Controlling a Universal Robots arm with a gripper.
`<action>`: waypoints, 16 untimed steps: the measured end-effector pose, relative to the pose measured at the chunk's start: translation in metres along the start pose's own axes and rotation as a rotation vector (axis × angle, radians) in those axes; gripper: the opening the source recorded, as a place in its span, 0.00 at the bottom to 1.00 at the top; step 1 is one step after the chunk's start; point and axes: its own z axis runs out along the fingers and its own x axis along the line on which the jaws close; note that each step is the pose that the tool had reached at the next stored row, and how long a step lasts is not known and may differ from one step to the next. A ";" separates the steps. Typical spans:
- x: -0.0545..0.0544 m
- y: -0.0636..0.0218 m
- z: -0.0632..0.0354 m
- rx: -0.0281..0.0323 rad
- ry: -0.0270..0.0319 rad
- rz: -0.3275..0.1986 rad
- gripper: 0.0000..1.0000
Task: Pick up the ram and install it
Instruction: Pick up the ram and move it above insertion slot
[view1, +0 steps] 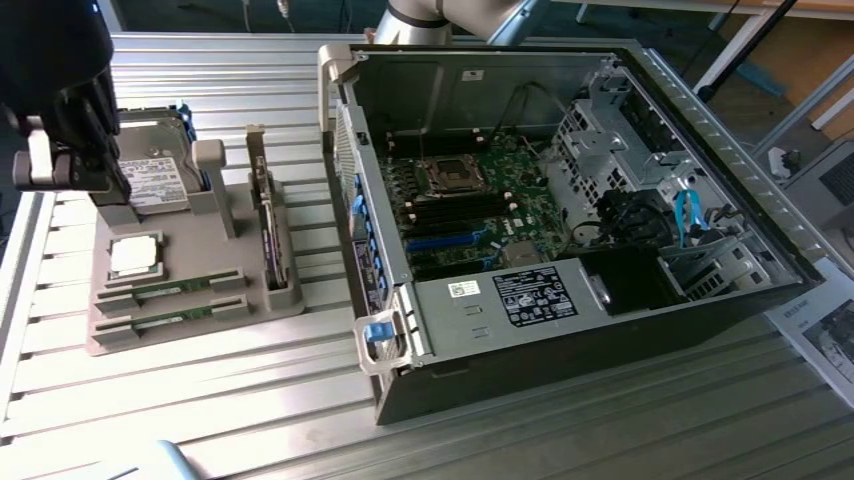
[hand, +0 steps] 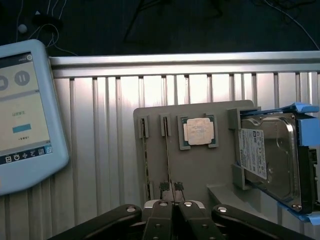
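Our gripper (hand: 171, 188) hangs over the grey tray (hand: 220, 180) with its fingers brought together and nothing held between them. In the wrist view the tips sit just over one end of the ram (hand: 166, 150), which lies on edge in its slot in the tray. A second stick (hand: 144, 155) lies parallel in the next slot, on the side away from the processor chip (hand: 200, 132). We judge the step in hand to be the approach for the pick. To do it well, we would spread the fingers enough to straddle the thin board, line the pads up with its long faces, and close near its middle. We would then draw it straight up, so that it does not bind against the raised blocks at the slot ends. The room is tight: the processor chip lies just beside the stick on one side and the second stick on the other, so a wide or skewed finger could nudge either. Farther out on the tray stand the hard drive (hand: 270, 155) and the upright expansion card (view1: 274, 240). A tablet (hand: 25, 115) rests on the ribbed metal table (view1: 200, 420). The open computer case (view1: 574, 370) with its motherboard (view1: 467, 200) stands well apart from the tray, toward the exterior view's right.
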 end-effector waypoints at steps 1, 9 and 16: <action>0.000 -0.0001 0.0019 0.0000 -0.0001 0.000 0.10; 0.000 -0.0003 0.0075 0.0000 0.0001 0.000 0.10; 0.000 -0.0003 0.0075 0.0000 0.0000 0.000 0.17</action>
